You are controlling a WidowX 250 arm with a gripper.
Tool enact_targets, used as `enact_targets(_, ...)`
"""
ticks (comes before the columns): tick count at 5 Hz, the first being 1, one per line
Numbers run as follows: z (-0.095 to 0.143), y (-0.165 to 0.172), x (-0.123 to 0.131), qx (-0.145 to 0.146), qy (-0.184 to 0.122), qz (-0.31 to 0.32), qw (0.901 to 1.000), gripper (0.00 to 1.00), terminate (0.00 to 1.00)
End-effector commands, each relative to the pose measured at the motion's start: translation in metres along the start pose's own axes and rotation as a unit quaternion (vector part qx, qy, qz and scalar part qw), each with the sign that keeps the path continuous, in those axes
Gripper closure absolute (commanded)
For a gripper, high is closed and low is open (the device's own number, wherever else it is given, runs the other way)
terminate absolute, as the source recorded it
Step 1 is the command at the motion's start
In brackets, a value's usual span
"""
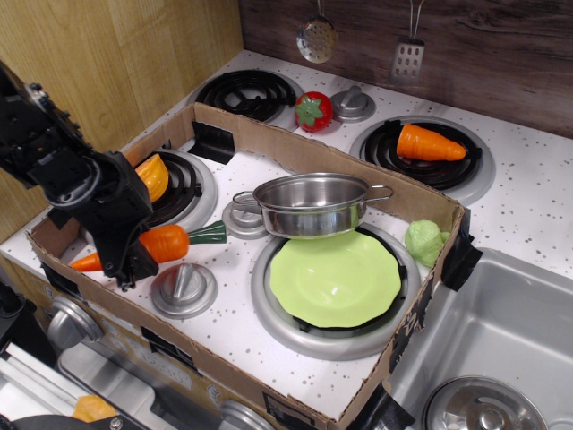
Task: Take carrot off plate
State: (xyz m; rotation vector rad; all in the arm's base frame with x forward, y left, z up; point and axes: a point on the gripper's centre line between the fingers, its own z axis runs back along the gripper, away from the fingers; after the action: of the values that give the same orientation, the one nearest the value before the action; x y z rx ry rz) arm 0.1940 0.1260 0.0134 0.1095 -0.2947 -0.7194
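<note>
The carrot (164,243), long and orange with a dark green stem end, is held crosswise in my gripper (125,253) at the front left of the stove, low over the white surface near a grey knob (183,288). Its tip pokes out left of the fingers and its stem points right. The lime-green plate (335,278) lies bare on the front right burner, well to the right of the gripper. The gripper is shut on the carrot.
A steel pot (313,203) sits at the plate's far edge. An orange bowl-like piece (153,176) lies on the left burner. A cardboard wall (233,376) rings the stove. A stubby carrot (430,144), strawberry (313,111), green toy (423,241) and sink (501,349) are around.
</note>
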Motion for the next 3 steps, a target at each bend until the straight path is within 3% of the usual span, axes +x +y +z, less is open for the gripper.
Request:
enact_targets(1,0.014,0.015,0.011,0.024,0.005,0.000,0.9997,0.00,0.00)
enact_targets(3,0.035,0.014,0.024,0.034,0.028,0.006,0.9990,0.00,0.00)
